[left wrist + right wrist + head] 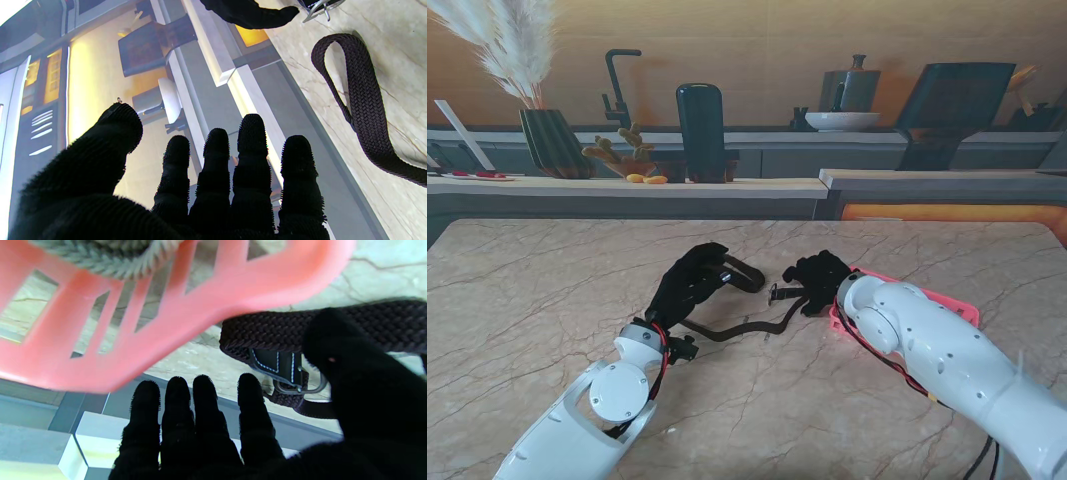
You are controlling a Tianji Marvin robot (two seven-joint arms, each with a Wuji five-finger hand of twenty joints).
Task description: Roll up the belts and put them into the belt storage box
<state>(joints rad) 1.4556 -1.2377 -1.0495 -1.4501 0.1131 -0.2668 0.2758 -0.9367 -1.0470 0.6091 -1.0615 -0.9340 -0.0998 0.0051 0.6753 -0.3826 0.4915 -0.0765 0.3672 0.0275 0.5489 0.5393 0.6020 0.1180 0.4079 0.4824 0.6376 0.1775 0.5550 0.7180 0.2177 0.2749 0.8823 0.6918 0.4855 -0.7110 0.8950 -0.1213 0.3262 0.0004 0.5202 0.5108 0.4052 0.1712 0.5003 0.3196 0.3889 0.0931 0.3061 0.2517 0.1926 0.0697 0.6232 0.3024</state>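
A dark woven belt (739,327) lies loose near the middle of the marble tabletop (527,300), well in from every edge, one end looped by the left hand (689,280) and the buckle end (293,376) by the right hand (819,278). Both hands are spread and grip nothing — the right thumb hovers close over the buckle, contact unclear. The pink belt storage box (947,305) sits toward the tabletop's right edge, just beside the right hand — another belt is coiled inside.
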